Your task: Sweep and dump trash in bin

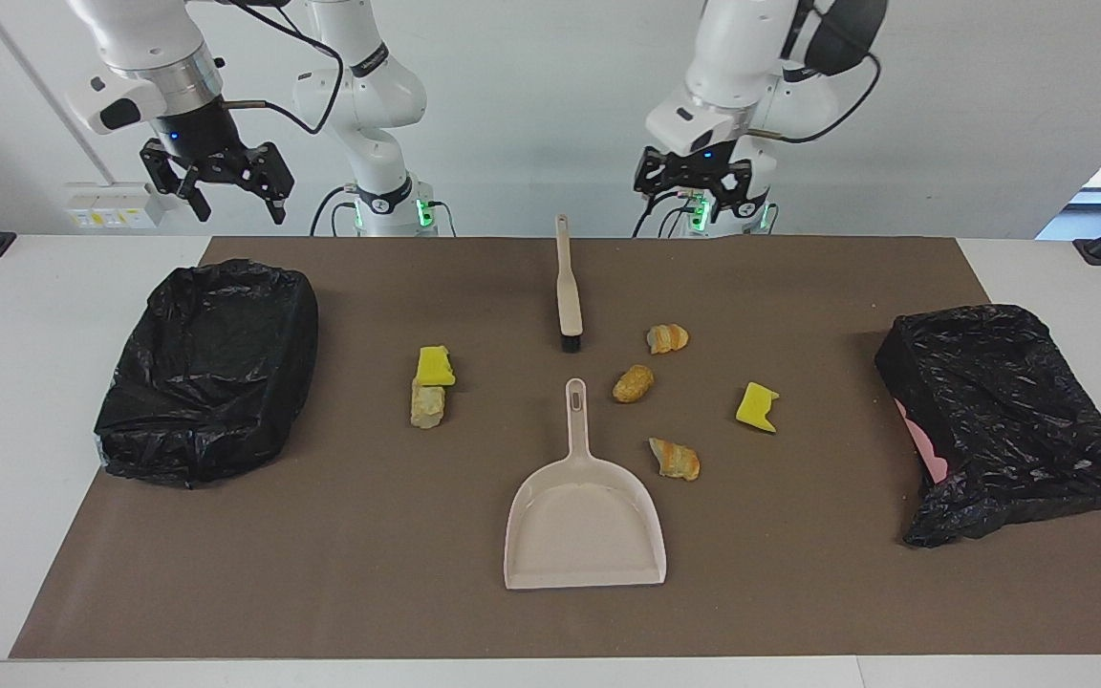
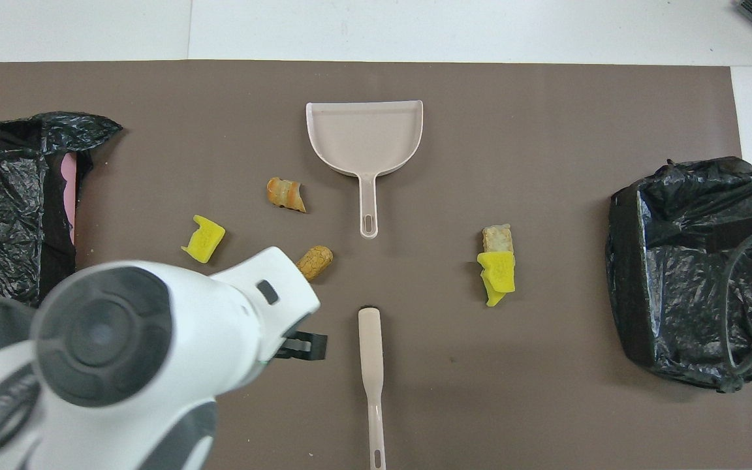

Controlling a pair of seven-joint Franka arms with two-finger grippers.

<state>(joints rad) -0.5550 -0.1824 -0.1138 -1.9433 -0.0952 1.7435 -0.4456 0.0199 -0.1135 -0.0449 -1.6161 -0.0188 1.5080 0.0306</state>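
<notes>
The trash lies scattered mid-mat: a yellow sponge [image 1: 435, 365] resting on a tan piece [image 1: 427, 403], two croissant scraps [image 1: 667, 337] [image 1: 674, 459], a bread roll [image 1: 633, 383] and another yellow sponge [image 1: 756, 406]. Among them are the beige dustpan [image 1: 584, 521] and the brush [image 1: 567, 287]. My left gripper [image 1: 697, 199] hangs open and empty, high over the mat's edge beside the brush handle. In the overhead view the left arm hides one croissant and part of the roll [image 2: 317, 259]. Open and empty too, my right gripper [image 1: 226, 201] waits high up near one bin [image 1: 211, 368].
Two bins lined with black bags stand at the mat's ends: one at the right arm's end, the other [image 1: 1004, 416] at the left arm's end, with pink showing at its side. White table [image 1: 34, 315] borders the brown mat [image 1: 799, 592].
</notes>
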